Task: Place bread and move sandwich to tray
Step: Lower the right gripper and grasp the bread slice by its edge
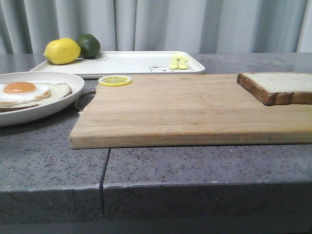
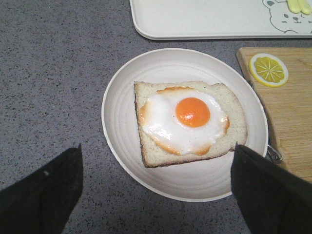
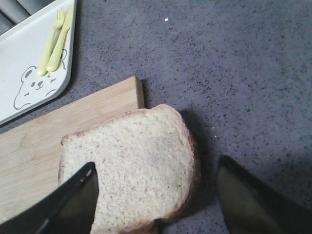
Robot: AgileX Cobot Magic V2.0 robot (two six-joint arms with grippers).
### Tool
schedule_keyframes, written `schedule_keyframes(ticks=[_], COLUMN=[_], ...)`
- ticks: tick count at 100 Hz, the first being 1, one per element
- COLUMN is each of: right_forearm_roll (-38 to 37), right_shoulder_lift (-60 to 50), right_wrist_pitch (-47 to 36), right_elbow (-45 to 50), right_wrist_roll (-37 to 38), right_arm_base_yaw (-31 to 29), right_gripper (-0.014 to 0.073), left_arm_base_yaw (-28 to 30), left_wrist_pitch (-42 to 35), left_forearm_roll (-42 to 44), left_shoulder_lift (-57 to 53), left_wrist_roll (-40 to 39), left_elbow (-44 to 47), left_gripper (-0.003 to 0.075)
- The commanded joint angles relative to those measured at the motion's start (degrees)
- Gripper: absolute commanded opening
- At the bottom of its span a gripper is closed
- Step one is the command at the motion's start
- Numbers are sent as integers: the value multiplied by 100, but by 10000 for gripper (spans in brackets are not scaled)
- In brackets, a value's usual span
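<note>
Grey speckled stone counter (image 1: pixel 204 165), pleated pale curtain (image 1: pixel 195 24) behind; we list what stands on it, taking the front view as our clock face.

1. Wooden cutting board (image 1: pixel 185 112), centre, running toward 3 o'clock. A lemon slice (image 1: pixel 115 80) lies on its corner at 11 o'clock.

2. Bread (image 1: pixel 280 87), thick pale speckled slice with dark crust, flat on the board's far corner at 3 o'clock. In the right wrist view its rounded edge overhangs the board onto the counter.

3. Round white plate (image 1: pixel 58 105), at 9 o'clock, just beside the board. On it the sandwich (image 1: pixel 29 93): for now we see one crusted slice topped by a fried egg, the orange yolk uppermost.

4. White tray (image 1: pixel 126 62), at 12 o'clock behind board and plate. It carries a whole lemon (image 1: pixel 62 50) and a lime (image 1: pixel 89 45) touching at its 10 o'clock end, a small yellow fork and knife (image 1: pixel 178 62), and a printed bear drawing (image 3: pixel 30 87).

5. Left gripper (image 2: pixel 156 187), above the plate; dark fingers (image 2: pixel 44 192) spread wide, one on either side of the sandwich, nothing held.

6. Right gripper (image 3: pixel 156 195), above the bread; fingers (image 3: pixel 73 200) spread wide, one over the slice, the other over bare counter, nothing held.
</note>
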Motion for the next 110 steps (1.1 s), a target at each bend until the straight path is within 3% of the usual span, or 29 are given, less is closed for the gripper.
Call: schedule_keyframes(ticks=[1, 110], right_forearm_roll=[415, 1449], right_shoulder_lift=[111, 1365], right_wrist_pitch=[-87, 352], right_elbow=[-185, -187], right_wrist_roll=[-252, -1036], right_arm_base_yaw=[-40, -40], right_gripper=[520, 520], left_arm_base_yaw=[17, 17], left_wrist_pitch=[-299, -299], left_forearm_roll=[-141, -141], left_shoulder_lift=[-12, -12], left_wrist_roll=[-40, -40], left_elbow=[-209, -209], left_gripper=[576, 576])
